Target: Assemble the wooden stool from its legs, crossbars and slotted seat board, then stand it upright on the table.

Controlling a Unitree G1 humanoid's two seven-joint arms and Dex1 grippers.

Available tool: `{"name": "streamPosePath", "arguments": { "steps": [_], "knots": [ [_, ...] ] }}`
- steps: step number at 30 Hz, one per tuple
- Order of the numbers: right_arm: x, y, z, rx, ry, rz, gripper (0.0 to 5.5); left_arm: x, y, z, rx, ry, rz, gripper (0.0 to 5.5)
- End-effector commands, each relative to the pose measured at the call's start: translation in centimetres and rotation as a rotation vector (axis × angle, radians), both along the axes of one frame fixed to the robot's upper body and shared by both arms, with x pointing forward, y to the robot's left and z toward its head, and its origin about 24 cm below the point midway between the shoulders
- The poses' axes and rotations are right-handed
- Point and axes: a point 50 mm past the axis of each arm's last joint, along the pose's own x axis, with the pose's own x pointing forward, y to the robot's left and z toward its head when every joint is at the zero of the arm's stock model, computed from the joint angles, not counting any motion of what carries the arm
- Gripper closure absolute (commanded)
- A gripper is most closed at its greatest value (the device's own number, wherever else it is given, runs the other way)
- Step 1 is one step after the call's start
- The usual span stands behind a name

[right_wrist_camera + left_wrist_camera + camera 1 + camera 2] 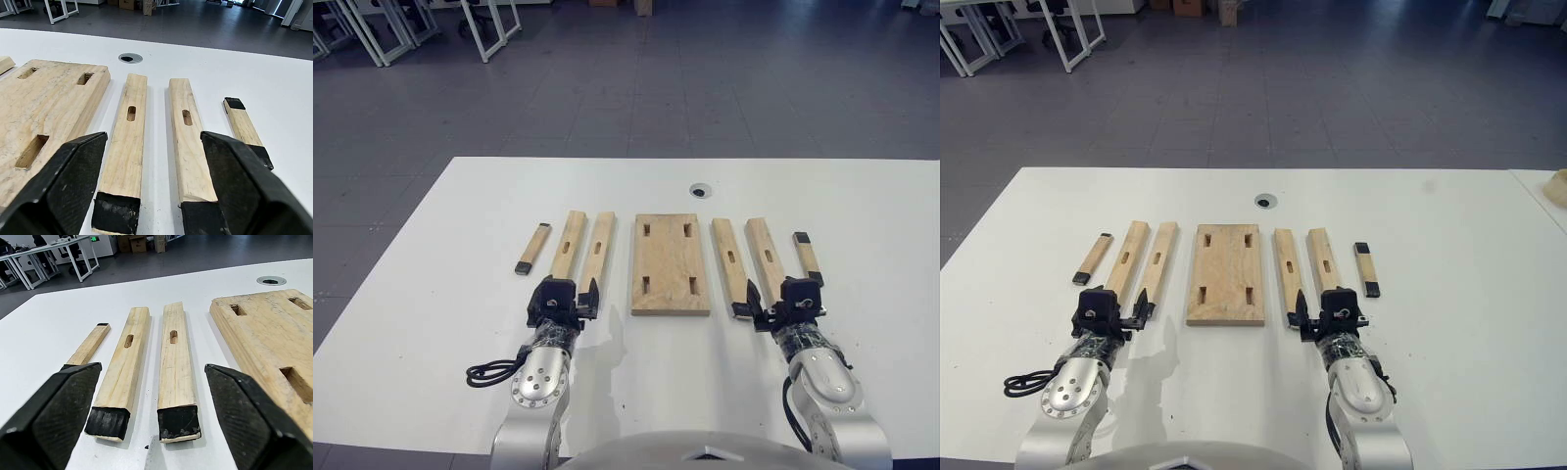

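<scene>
The slotted seat board [671, 262] lies flat at the table's middle. Left of it are two slotted legs [569, 245] [598, 250] and a short crossbar [533, 248]. On its right lie two more legs [729, 264] [766, 257] and a second crossbar [807, 257]. All the sticks have black-capped near ends. My left gripper [565, 294] hovers open just short of the left legs' near ends, with nothing between its fingers [58, 416]. In front of the right legs, my right gripper [785, 296] is open and holds nothing; its fingers [244, 181] frame the legs in the right wrist view.
A round cable hole [702, 190] sits in the white table [440, 294] behind the board. A black cable [494, 372] loops beside my left arm. Bare table lies on both sides of the parts and towards the near edge.
</scene>
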Motion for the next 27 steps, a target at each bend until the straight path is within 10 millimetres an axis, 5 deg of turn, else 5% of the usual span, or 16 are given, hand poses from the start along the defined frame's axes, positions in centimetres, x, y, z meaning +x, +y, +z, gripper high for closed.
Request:
{"name": "streamPosePath", "arguments": {
  "steps": [1, 27],
  "knots": [
    [0.14, -0.04, -0.14, 0.004, 0.018, 0.008, 1.99, 0.06, -0.10, 0.21, 0.001, -0.016, 0.009, 1.56],
    [0.16, -0.50, -0.24, -0.011, 0.035, 0.014, 1.99, -0.28, -0.55, -0.06, -0.023, -0.017, 0.025, 1.56]
  ]
}}
